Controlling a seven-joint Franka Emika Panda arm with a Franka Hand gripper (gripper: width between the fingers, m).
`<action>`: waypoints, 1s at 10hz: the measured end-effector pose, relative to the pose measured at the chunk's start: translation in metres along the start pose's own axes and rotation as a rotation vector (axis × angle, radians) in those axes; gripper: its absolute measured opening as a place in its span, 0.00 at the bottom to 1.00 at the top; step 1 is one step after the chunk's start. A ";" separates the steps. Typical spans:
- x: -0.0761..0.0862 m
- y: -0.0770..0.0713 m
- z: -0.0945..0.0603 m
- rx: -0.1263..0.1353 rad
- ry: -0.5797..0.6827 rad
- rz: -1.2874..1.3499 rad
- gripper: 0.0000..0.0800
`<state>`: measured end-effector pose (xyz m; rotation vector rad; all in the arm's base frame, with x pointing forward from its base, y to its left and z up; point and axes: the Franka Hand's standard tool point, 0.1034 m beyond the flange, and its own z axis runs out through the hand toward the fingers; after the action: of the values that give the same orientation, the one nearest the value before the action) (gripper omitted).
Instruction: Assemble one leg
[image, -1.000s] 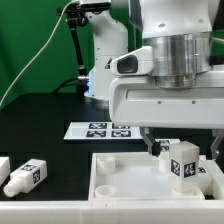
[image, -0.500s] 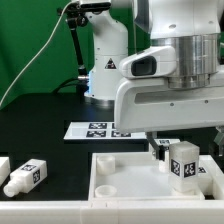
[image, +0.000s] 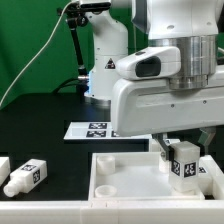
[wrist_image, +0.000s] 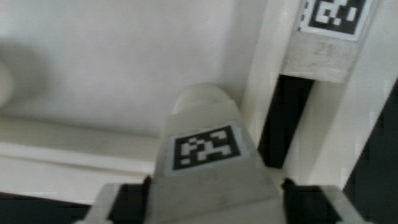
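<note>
Quick note: since a second ago the gripper (image: 184, 152) has sunk a little, and the arm link above it has swung round. The leg (image: 184, 163) looks barely moved, with its tag facing the same way. It stands upright between the fingers (image: 160, 150), its base in a corner of the white tray-like piece (image: 120, 176). I can't tell if the fingers pinch it or only flank it. My guess is the leg is being seated in its hole and isn't home yet. A spare leg (image: 25, 177) lies well away from the fingers.
</note>
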<state>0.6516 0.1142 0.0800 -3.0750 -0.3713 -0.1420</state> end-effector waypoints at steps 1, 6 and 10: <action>0.000 0.000 0.000 0.000 0.000 0.001 0.35; 0.000 0.001 0.001 0.016 0.008 0.293 0.35; 0.000 0.003 0.001 0.035 0.010 0.756 0.36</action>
<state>0.6522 0.1114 0.0787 -2.9329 0.7712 -0.1149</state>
